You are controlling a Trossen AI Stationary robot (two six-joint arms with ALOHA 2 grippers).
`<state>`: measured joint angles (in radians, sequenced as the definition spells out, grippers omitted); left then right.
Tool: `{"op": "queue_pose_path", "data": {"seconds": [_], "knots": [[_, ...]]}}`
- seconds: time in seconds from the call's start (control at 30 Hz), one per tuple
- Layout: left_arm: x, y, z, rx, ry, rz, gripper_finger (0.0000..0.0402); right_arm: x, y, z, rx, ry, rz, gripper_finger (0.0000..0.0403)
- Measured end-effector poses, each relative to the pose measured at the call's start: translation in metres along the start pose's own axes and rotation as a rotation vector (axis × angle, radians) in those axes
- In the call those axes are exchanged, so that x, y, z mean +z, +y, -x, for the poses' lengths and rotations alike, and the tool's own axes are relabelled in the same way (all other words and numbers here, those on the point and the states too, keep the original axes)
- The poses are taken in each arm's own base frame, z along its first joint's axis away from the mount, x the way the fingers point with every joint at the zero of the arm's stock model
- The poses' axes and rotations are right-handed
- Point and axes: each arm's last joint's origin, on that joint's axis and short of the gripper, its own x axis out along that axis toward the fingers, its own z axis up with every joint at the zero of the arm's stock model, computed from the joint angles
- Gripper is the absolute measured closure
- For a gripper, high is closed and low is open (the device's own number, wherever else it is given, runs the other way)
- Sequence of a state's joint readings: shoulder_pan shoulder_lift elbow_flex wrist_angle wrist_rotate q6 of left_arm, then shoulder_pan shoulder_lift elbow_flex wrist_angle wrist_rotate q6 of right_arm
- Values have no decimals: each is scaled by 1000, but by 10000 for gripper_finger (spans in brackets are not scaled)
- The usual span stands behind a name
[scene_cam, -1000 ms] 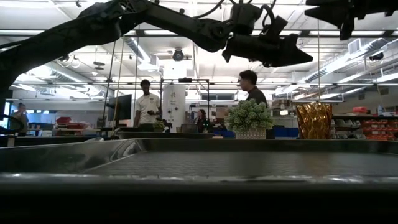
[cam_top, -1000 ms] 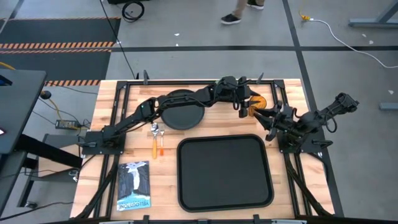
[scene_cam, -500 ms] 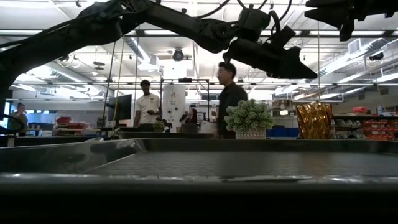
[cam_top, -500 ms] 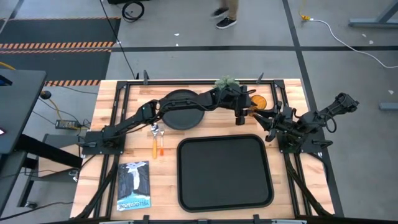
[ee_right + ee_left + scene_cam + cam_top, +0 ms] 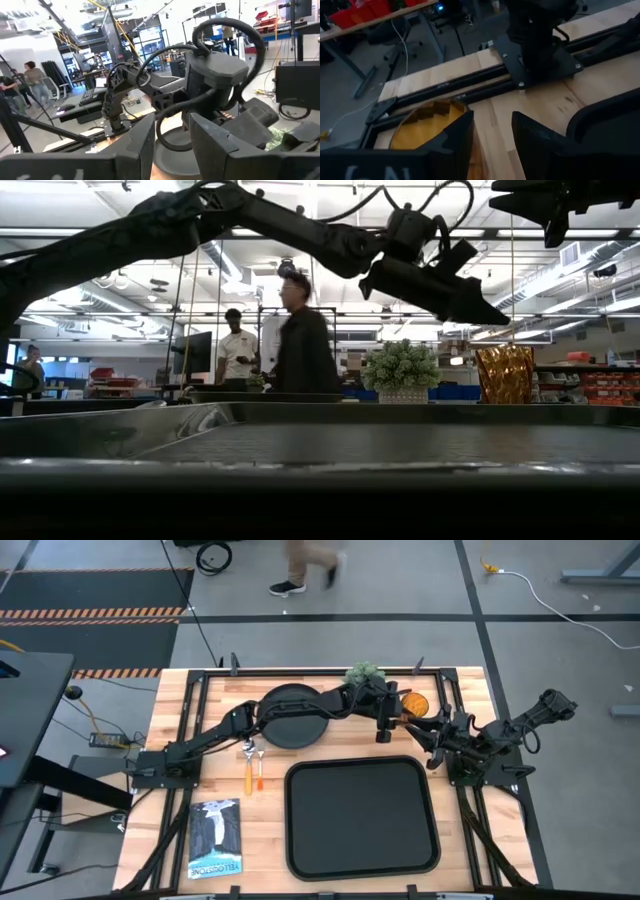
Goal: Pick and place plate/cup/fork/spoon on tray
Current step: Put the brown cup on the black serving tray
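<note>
Compared with a second ago, the left claw (image 5: 384,733) has pulled back off the cup (image 5: 416,702) and dipped a little, so the plant (image 5: 366,674) behind it shows again in the high view, and a person walking past has crossed the floor beyond the table (image 5: 200,750). So this looks like the reach-for-the-cup step, not a grasp yet: the left wrist view has the two fingers (image 5: 462,137) spread apart with nothing between them, and the amber cup sits just beyond them near the table's far edge, standing upright in the low view. The right claw (image 5: 432,738) is parked close by on the cup's other side, fingers apart and empty too. The tray (image 5: 362,817) has nothing on it, so the whole job is basically still ahead. The plate (image 5: 290,718) is under the left arm at the back, and the fork (image 5: 259,765) and spoon (image 5: 248,762) lie side by side just in front of it, left of the tray. Next move probably needs the left claw to line up around the cup wall and close gently, since the cup looks light and tippy. What's in the way: the right arm is crowding that corner, the plant is just beside the cup, and a booklet (image 5: 215,838) lies near the front-left.
</note>
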<state>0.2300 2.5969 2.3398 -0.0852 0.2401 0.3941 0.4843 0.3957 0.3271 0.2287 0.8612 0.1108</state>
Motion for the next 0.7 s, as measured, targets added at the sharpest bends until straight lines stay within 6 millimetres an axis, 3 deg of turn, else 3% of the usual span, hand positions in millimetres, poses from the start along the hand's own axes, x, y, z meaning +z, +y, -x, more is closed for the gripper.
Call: {"op": "queue_pose_path", "data": {"seconds": [0.2, 0.47, 0.57, 0.7], "knots": [[-3, 1, 2, -12, 48, 58, 258, -5, -1, -1, -45, 28, -12, 275], [13, 3, 27, 32, 227, 80, 258, 8, -14, 2, -457, 23, 53, 279], [10, -1, 29, 31, 298, 88, 258, 11, -22, 2, -565, 18, 52, 285], [22, -6, 38, 56, 342, 77, 258, 11, -35, -2, -650, 38, 37, 295]]}}
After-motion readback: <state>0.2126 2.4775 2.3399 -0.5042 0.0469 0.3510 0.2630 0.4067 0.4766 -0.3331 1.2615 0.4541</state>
